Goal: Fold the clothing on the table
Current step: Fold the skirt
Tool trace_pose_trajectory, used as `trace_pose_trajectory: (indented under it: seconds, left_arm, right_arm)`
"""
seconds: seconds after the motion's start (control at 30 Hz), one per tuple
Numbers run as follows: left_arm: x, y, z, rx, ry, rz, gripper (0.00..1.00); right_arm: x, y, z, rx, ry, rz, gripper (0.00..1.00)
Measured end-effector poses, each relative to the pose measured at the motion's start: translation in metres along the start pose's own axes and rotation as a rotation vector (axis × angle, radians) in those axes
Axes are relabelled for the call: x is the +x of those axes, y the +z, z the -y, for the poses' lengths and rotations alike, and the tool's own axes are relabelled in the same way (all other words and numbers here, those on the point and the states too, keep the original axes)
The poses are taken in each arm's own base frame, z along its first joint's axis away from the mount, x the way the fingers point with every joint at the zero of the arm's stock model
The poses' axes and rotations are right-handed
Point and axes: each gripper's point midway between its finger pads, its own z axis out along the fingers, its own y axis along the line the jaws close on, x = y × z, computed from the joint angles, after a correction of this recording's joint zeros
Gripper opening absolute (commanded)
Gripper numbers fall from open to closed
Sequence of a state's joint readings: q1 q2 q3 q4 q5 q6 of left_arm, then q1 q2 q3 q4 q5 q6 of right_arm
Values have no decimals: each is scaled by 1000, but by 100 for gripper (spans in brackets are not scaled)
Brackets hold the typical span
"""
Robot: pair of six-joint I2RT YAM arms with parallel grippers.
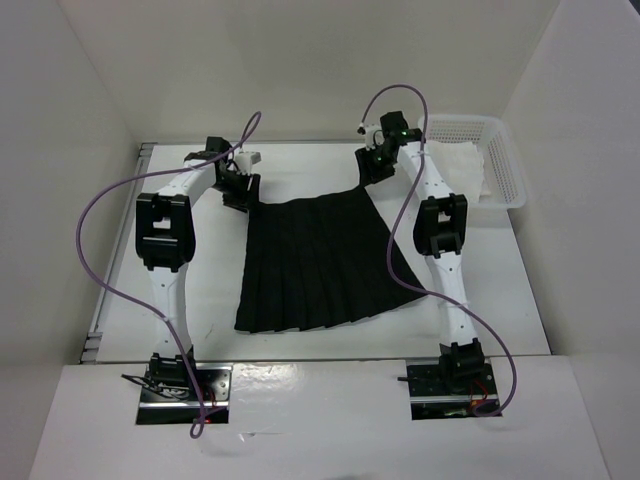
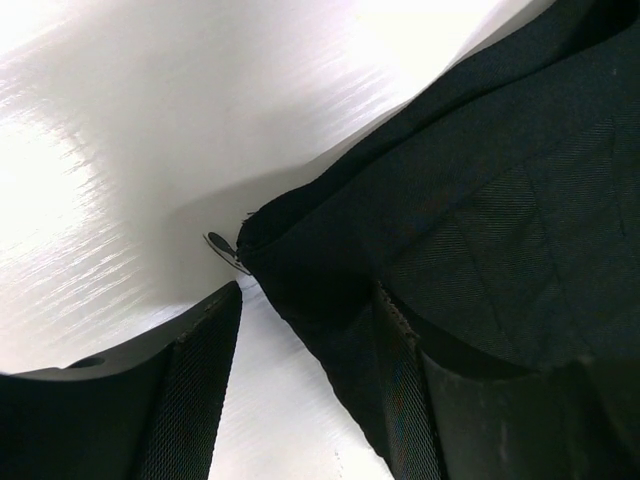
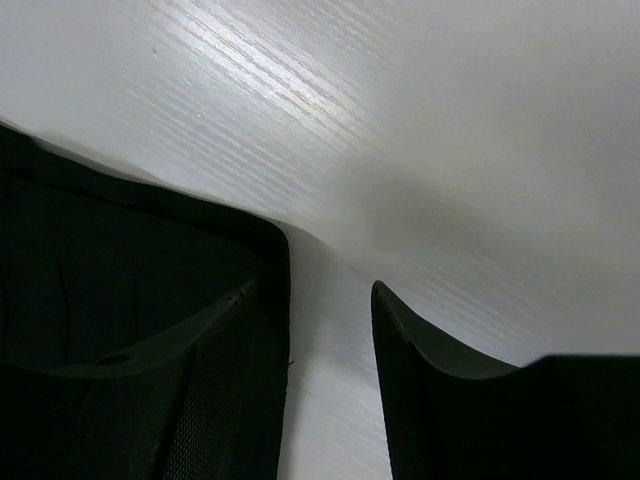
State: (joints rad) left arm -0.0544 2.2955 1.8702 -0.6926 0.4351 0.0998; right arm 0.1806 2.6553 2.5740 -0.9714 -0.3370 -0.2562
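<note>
The clothing point(image 1: 320, 262), a black pleated skirt, lies flat on the white table point(image 1: 300, 168), with its narrow waistband at the far side and its wide hem toward me. My left gripper point(image 1: 238, 190) is down at the waistband's left corner. In the left wrist view its jaws point(image 2: 312, 290) are open and the corner of the skirt point(image 2: 480, 200) reaches in between them. My right gripper point(image 1: 372, 170) is at the waistband's right corner. In the right wrist view it point(image 3: 315, 290) is open, one finger point(image 3: 215, 390) over the skirt's edge point(image 3: 100, 250), the other on bare table.
A white perforated basket point(image 1: 505, 150) holding a white cloth point(image 1: 462, 165) stands at the far right corner, just behind the right arm. A grey rail point(image 1: 95, 320) runs along the table's left edge. White walls enclose the table on three sides.
</note>
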Motion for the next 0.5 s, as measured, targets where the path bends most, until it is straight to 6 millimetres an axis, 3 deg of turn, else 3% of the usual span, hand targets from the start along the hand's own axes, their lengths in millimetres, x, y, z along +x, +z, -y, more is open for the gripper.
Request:
trace_pose_trajectory:
  seconds: [0.5]
  left_arm:
    - [2, -1, 4, 18, -2, -12, 60]
  right_arm:
    - [11, 16, -5, -39, -14, -32, 37]
